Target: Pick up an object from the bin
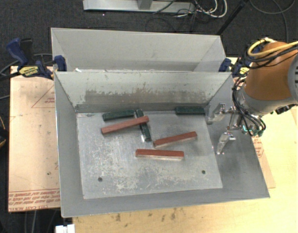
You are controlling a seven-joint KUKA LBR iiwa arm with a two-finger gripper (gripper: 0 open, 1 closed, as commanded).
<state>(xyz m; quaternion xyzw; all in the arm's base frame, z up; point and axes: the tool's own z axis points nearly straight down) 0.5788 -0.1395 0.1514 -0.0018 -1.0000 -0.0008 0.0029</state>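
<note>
Three reddish-brown bars and about three dark green ones lie loose on the floor of the grey metal bin point(139, 188), seen from above. The gripper point(215, 135) hangs at the bin's right side, over the sloping right wall and beside the flat floor rather than above any bar. Its fingers point(223, 143) look spread apart, with nothing between them.

Nearest to it are a dark green bar point(190, 110) against the back wall and a reddish-brown bar point(174, 139) lying at a slant near the middle. Both are apart from the gripper.

Judging by this, the pick is at its start, with nothing yet chosen. The next move calls for travel leftward over one bar, then a descent with the fingers set across its narrow width.

One short green bar point(146, 132) is partly covered by another reddish-brown bar point(124, 125). The fingertips themselves are hard to make out.
</note>
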